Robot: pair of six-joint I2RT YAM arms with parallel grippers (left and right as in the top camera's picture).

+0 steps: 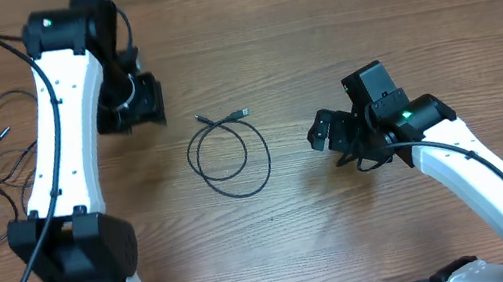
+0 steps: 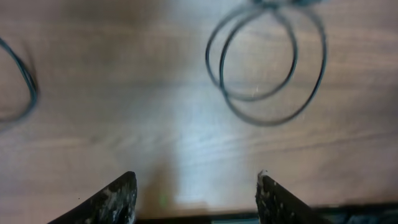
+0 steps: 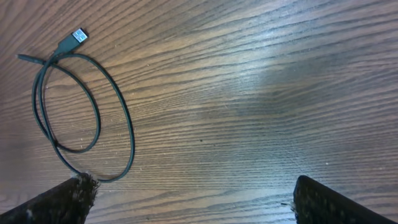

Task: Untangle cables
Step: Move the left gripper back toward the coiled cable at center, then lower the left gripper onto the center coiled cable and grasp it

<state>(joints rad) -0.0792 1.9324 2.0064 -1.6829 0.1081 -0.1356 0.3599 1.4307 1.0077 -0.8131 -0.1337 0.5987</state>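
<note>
A thin black cable lies coiled in a double loop at the table's middle, with a silver-tipped plug at its top. It also shows in the left wrist view and the right wrist view. More thin black cables lie spread at the left edge. My left gripper is open and empty, left of the coil; its view shows both fingers apart. My right gripper is open and empty, right of the coil, fingers apart.
The wooden table carries only the cables. The left arm's white link stretches over the table's left part, partly covering the spread cables.
</note>
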